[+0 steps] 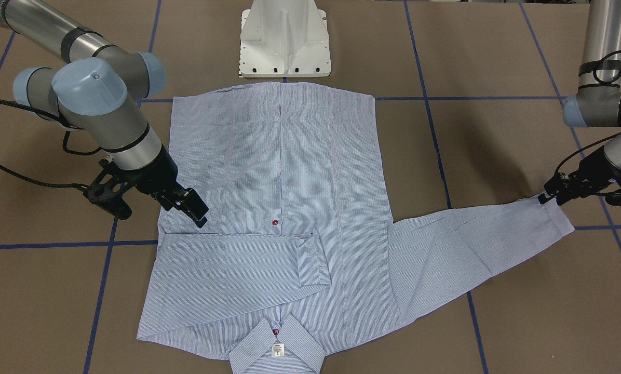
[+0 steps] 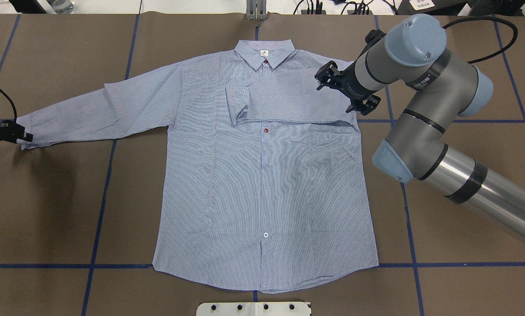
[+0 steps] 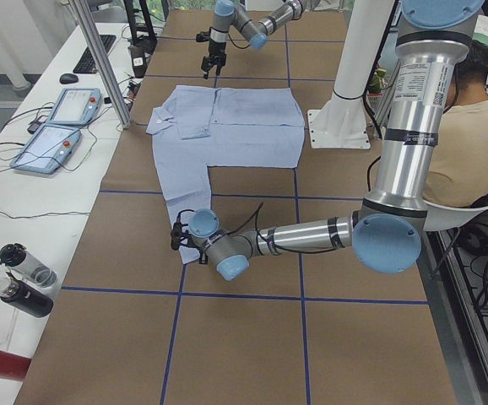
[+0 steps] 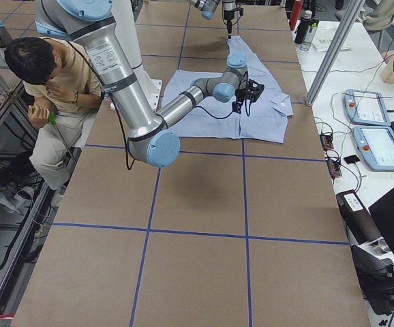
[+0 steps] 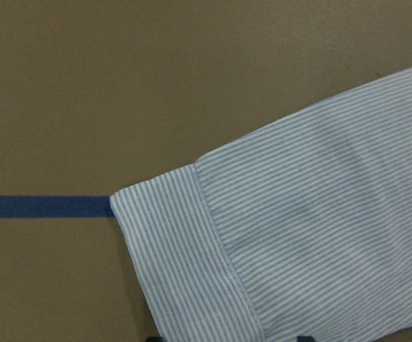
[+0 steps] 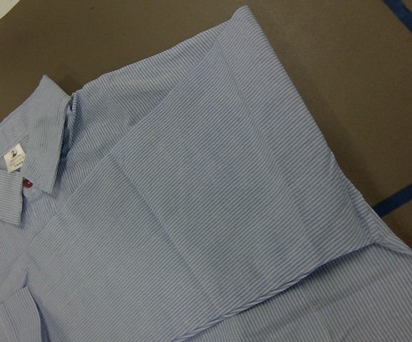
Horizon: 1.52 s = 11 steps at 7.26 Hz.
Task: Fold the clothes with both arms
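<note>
The light blue-and-white striped shirt (image 2: 262, 184) lies flat and front up, collar (image 2: 264, 52) towards the far edge. One sleeve (image 2: 289, 98) is folded across the chest, its cuff near the button line. The other sleeve (image 2: 100, 112) stretches straight out. My left gripper (image 2: 19, 135) sits low at that sleeve's cuff (image 5: 192, 242), fingertips apart on either side of it, closing. My right gripper (image 2: 346, 90) hovers open and empty over the folded sleeve's shoulder edge; the right wrist view shows the fold (image 6: 213, 206) and the neck label (image 6: 13, 158).
The white pedestal base (image 1: 284, 41) stands at the shirt's hem side. Blue tape lines (image 2: 109, 193) cross the brown table. A seated person (image 4: 47, 88) is behind the robot. Teach pendants (image 3: 58, 118) and bottles (image 3: 20, 278) lie on a side table.
</note>
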Each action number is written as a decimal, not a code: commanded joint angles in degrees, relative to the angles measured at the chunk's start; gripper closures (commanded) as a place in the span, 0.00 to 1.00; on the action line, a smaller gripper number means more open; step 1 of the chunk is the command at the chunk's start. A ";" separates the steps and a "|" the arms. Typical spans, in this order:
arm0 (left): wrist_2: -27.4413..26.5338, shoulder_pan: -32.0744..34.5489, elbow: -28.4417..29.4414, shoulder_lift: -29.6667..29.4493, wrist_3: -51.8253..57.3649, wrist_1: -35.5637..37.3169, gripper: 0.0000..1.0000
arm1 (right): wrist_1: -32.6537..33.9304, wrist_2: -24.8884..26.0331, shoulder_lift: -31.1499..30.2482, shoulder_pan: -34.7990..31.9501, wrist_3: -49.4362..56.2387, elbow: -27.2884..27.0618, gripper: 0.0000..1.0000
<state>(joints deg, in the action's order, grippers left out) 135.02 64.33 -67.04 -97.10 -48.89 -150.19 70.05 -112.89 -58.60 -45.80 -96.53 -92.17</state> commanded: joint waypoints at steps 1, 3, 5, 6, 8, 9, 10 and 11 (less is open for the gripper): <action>-0.02 0.01 0.15 0.07 -0.06 0.07 0.83 | 0.00 0.30 0.24 0.01 -0.32 0.05 0.02; 0.15 0.27 -1.68 0.51 -0.15 0.42 1.00 | 0.00 0.47 0.50 0.18 -0.58 -0.03 0.01; 0.42 0.36 -7.64 -0.27 -6.95 1.91 1.00 | 0.00 -0.57 -0.54 -0.86 0.20 -2.47 0.01; 0.42 0.18 -11.76 -2.80 -12.84 7.14 1.00 | 0.00 -1.01 -1.68 -1.39 0.29 -2.67 0.01; 0.16 0.01 -17.22 -14.64 -25.83 20.06 1.00 | 0.00 -3.98 -3.18 -4.45 1.25 -2.76 0.01; 0.07 -0.17 -19.60 -18.35 -32.60 20.54 1.00 | 0.00 -6.97 -4.67 -7.26 5.61 -2.67 0.01; -0.11 -2.00 -23.01 -19.34 -34.76 20.46 1.00 | 0.09 -8.21 -6.42 -9.64 9.66 -2.67 0.01; -3.24 -6.63 -23.74 -23.36 -38.44 20.64 1.00 | 0.00 -10.23 -8.18 -11.57 11.79 -2.76 0.01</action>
<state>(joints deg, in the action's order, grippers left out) 134.14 61.68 -88.80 -116.53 -82.90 -130.00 70.09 -120.81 -64.72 -54.80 -88.09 -94.86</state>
